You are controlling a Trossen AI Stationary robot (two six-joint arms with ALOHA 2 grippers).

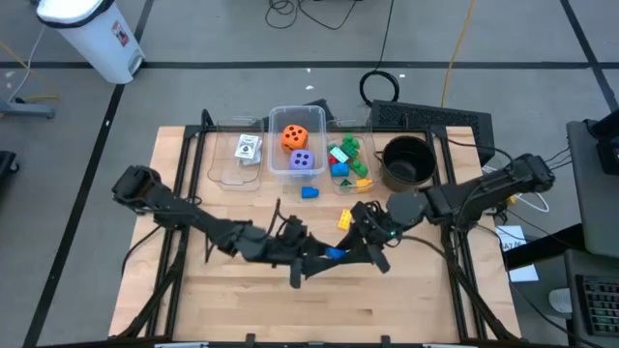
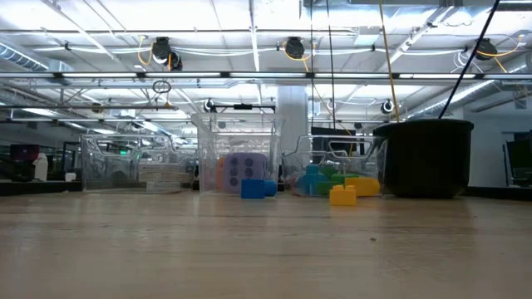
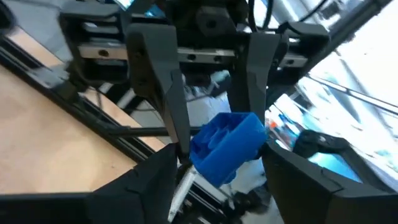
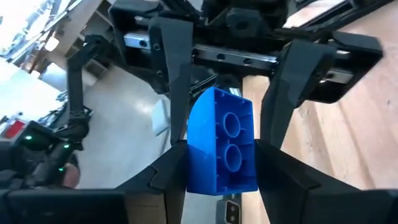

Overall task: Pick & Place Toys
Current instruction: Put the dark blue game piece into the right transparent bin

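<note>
A blue brick (image 1: 334,253) hangs above the table's (image 1: 406,300) middle, between both grippers: an arm-to-arm transfer, judged from how the tools face each other. In the right wrist view the brick (image 4: 222,144) sits between that arm's own fingers (image 4: 280,171), which touch both its sides and so grasp it; the left arm's fingers (image 4: 176,56) flank it from beyond, one touching its edge, the other apart. The left wrist view shows the same block (image 3: 227,146) from the other end, with the left gripper (image 1: 308,263) only partly closed, so it does not yet grasp. The right gripper (image 1: 363,246) carries the load.

The brick is hard, glossy moulded plastic, rectangular, with two round studs on one face; flat sides suit a two-finger pinch.

On the table lie another blue brick (image 1: 309,192) and a yellow brick (image 1: 344,219), loose in front of three clear bins. The middle bin (image 1: 298,171) holds an orange die (image 1: 295,136) and a purple die (image 1: 302,162), soft-looking cubes with dark dots. The left bin (image 1: 224,174) holds cards (image 1: 250,149); the right bin (image 1: 365,145) holds mixed bricks (image 1: 346,159). A black pot (image 1: 407,160) stands beside them, round and matte.
</note>
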